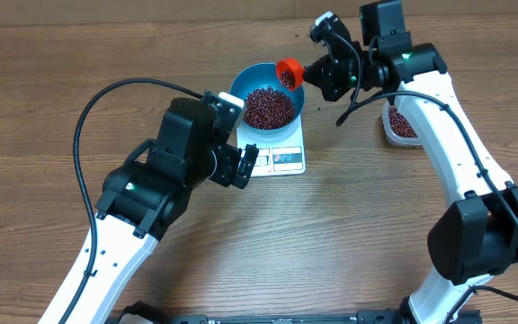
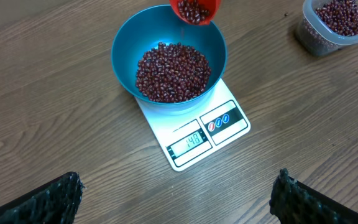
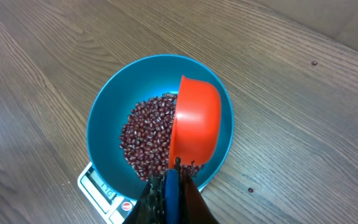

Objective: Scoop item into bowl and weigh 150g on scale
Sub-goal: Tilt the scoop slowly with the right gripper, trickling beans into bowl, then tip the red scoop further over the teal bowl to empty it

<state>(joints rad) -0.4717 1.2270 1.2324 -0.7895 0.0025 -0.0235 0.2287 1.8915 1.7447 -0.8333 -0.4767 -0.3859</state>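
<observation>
Right gripper [image 3: 169, 196] is clamped on the handle of an orange-red scoop [image 3: 194, 121]. The scoop is tipped over the far side of the blue bowl [image 2: 126, 56], with some beans showing in its mouth. The bowl sits on the white scale [image 2: 210, 134], top centre of the overhead frame, with a heap of beans [image 2: 171, 71] inside. Left gripper [image 2: 179, 208] is spread wide and holding nothing, near the scale's display edge. The display reads 14-something, last digit fuzzy. A clear tub [image 2: 309, 38] of beans sits on the desk [image 2: 55, 124], upper right.
</observation>
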